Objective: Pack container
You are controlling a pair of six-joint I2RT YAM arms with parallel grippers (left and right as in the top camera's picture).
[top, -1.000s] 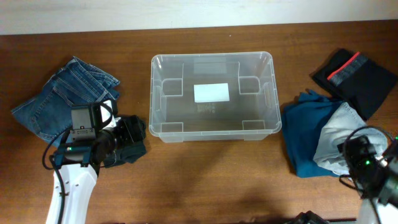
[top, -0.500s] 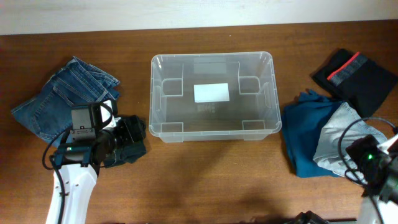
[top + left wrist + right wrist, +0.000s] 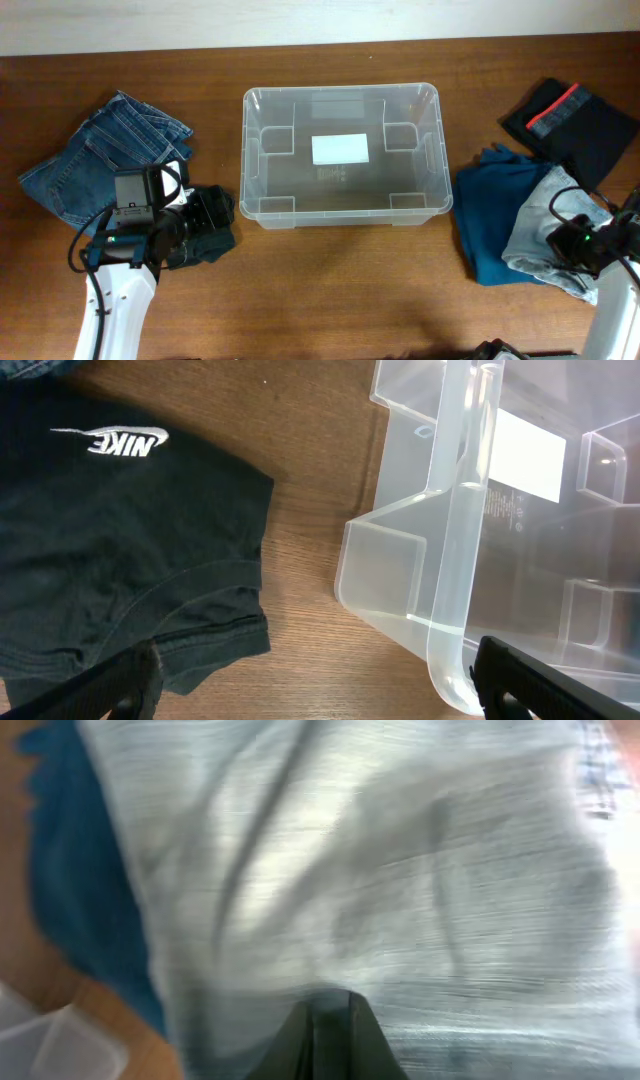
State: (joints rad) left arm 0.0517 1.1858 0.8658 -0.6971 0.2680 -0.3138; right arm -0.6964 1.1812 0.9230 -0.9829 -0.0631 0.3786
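Container [image 3: 244,150] empty, mid-table, between clothes piles. Right gripper [image 3: 325,1030] pinched shut on grey garment [image 3: 535,225] lying atop blue garment [image 3: 490,210]. Left gripper [image 3: 318,678] wide open over black shirt [image 3: 110,560]. Risk: thin pinch slips on lift, or blue garment drags along

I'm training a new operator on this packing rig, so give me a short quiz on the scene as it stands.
1. True or false: the container already holds clothing.
2. Multiple choice: the right gripper is shut on A) nothing, B) the light grey garment, C) the container's rim.
3. Short answer: is the left gripper open or shut?
Key: 1 false, no clothing is inside it; 2 B; 3 open.
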